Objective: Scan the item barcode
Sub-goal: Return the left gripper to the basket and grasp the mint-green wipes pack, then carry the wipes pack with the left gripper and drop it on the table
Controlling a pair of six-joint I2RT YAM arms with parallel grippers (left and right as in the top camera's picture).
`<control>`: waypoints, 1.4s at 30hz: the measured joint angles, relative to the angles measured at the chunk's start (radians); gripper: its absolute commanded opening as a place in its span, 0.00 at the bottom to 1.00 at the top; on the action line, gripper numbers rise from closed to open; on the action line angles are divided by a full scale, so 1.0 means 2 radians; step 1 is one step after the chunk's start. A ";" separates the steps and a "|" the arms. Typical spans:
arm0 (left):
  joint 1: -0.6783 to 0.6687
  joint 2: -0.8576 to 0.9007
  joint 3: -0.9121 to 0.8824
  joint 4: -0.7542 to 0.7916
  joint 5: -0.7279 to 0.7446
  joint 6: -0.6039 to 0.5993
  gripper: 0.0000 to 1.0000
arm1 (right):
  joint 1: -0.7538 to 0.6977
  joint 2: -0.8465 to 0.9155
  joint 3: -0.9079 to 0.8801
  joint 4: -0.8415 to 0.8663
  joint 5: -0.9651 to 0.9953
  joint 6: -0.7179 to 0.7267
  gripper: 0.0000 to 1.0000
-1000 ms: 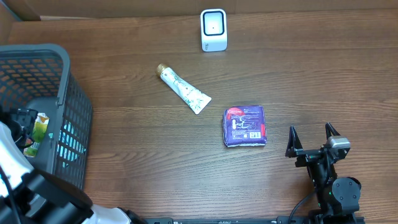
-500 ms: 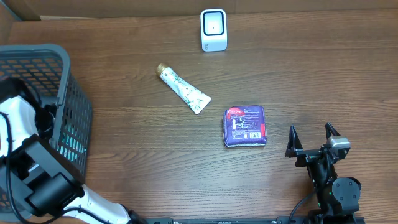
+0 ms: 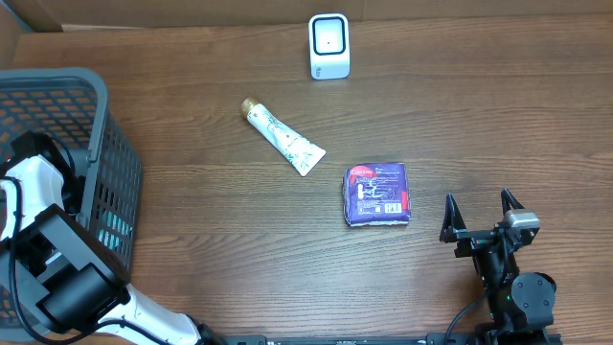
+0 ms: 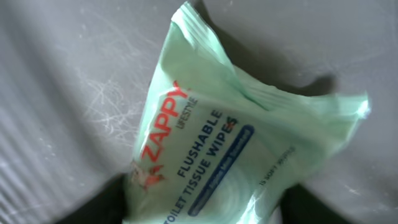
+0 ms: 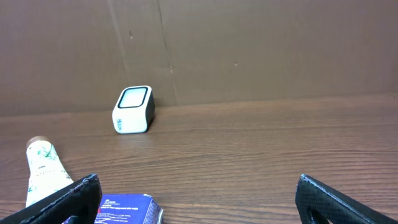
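Wipes pack (image 4: 217, 143) lies between left claw (image 4: 205, 214) tips, inside basket (image 3: 110, 163).

Wipes pack (image 4: 211, 143) runs off the bottom edge (left fingers (image 4: 93, 208) blurred).

The dark brown wooden desk (image 3: 479, 115) shows fine grain under a low satin sheen. The grey plastic mesh basket (image 3: 105, 172) looks matt, and its floor is scratched. The pale green wipes pack (image 4: 217, 143) is soft, crinkled film with a light gloss. The white plastic scanner (image 3: 329, 46) is smooth, the purple foil-like packet (image 3: 377, 194) shines, and the brown cardboard backdrop (image 5: 249, 50) is dull.
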 measured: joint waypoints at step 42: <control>-0.076 -0.177 0.382 -0.198 0.119 0.023 0.04 | 0.000 0.000 0.000 0.000 0.000 0.000 1.00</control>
